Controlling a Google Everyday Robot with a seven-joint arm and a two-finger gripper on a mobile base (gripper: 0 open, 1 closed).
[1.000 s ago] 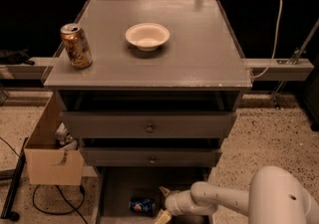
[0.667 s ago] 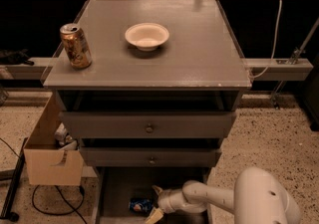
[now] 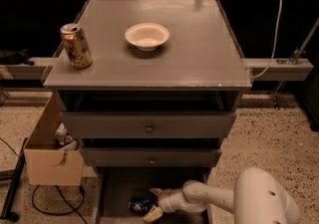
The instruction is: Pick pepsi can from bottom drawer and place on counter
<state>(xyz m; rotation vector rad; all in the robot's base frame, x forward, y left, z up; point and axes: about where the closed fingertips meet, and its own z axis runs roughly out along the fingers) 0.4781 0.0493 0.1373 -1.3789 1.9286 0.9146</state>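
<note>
Just beside hand [image 3: 154, 203], pepsi can [image 3: 140, 205]

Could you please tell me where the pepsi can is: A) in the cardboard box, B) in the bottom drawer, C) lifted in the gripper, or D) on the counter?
B: the pepsi can lies on the bottom drawer floor, with the open gripper right beside it.

Blue pepsi can [image 3: 141, 205] beside cream gripper [image 3: 153, 204]

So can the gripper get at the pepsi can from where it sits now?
Probably yes: the gripper is open and down inside the open bottom drawer, right next to the pepsi can, and nothing shows between them.
</note>
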